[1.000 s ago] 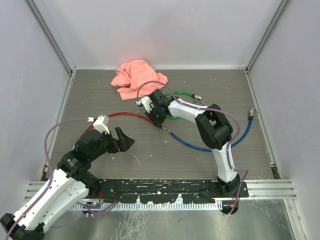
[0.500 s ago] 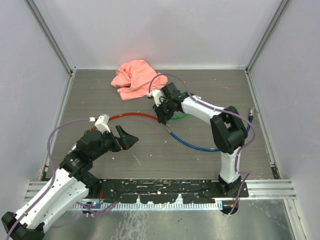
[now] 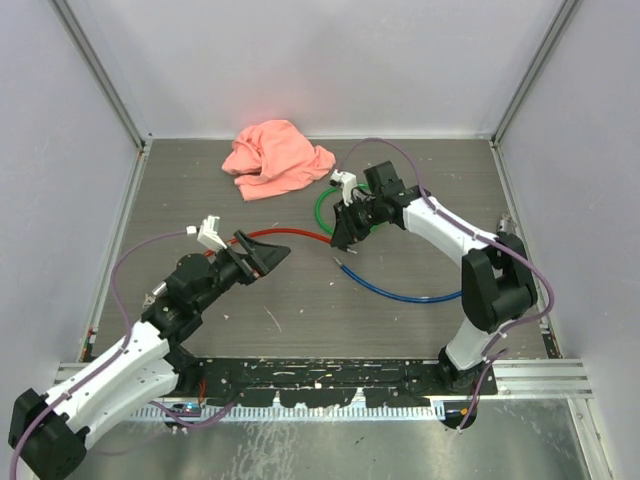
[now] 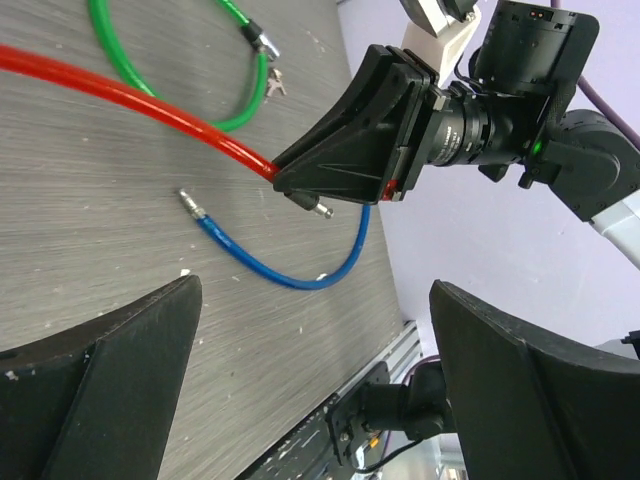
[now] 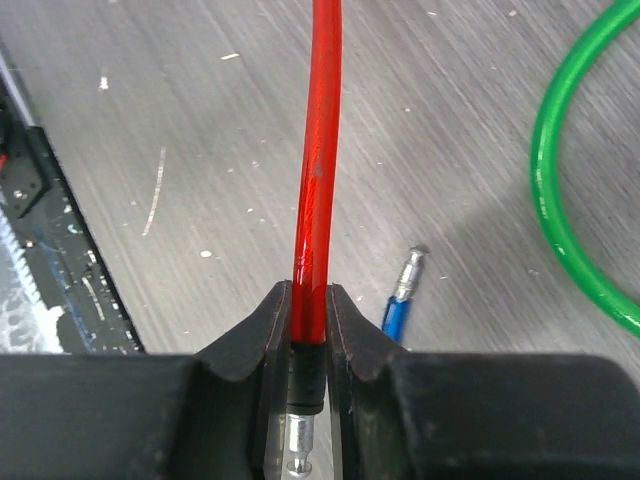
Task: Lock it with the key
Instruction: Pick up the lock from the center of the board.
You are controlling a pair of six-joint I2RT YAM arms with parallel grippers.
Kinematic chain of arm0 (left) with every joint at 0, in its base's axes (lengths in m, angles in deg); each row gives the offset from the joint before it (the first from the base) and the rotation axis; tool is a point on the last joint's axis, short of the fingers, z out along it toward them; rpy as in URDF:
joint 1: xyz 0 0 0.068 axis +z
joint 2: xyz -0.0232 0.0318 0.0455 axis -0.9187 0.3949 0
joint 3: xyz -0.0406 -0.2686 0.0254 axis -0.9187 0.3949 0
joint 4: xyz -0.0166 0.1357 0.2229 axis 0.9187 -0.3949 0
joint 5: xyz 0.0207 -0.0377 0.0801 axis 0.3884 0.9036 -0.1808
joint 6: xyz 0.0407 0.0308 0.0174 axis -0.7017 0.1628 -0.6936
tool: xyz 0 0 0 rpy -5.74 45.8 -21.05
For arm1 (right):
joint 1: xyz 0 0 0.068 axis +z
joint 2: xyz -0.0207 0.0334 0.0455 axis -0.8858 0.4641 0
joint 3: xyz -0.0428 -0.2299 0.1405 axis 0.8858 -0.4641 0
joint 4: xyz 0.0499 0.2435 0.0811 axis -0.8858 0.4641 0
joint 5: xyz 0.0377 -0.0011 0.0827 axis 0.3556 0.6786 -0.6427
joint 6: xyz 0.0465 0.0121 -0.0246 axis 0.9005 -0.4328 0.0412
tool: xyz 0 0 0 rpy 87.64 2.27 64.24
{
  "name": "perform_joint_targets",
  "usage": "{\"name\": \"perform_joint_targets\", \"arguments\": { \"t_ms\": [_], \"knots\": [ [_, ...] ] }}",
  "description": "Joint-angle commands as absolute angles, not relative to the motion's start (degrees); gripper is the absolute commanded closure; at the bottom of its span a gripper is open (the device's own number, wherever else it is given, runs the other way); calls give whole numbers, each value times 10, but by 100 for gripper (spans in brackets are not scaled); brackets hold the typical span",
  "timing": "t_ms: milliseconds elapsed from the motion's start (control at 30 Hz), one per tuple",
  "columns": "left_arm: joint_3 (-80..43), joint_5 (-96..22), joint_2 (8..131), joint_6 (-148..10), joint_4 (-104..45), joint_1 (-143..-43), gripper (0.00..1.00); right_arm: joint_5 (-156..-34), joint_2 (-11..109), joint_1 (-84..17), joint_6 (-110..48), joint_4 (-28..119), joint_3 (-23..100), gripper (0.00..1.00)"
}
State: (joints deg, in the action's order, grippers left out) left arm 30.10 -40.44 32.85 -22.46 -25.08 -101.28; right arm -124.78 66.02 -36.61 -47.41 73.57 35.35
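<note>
Right jaws are clamping on the glossy red cable (image 5: 318, 150) just behind its bare metal end pin. Left jaws are standing wide apart, gripping nothing, hovering close to the red cable's other stretch over the grey wood-grain desk (image 3: 200, 190). The green cable (image 4: 160, 90) is lying in 1 loop, with small metal keys (image 4: 275, 86) resting just beside its lock head (image 4: 258, 42). The blue cable (image 3: 400, 293) is curving nearby, and a crumpled pink cloth (image 3: 275, 158) is sitting toward the back wall.
</note>
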Motion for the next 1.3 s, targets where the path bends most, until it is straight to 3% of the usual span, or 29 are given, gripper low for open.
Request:
{"name": "perform_joint_targets", "arguments": {
  "t_ms": [0,233,667,833,1033,1267],
  "knots": [
    [306,-476,358,-202,-111,-1058,2,-1325,590,-375,-445,672,327,99],
    [301,-595,420,-226,-27,-1137,2,-1393,557,-410,-411,615,277,99],
    [263,-606,565,-221,99,-1147,5,-1449,511,-420,-357,547,239,99],
    [235,-626,599,-199,68,-1155,12,-1452,497,-420,-346,530,231,99],
    [198,-738,592,-155,-102,-1194,11,-1456,496,-420,-340,523,227,99],
    [158,-811,634,-68,-145,-1194,11,-1463,489,-419,-331,509,219,99]
  ]
}}
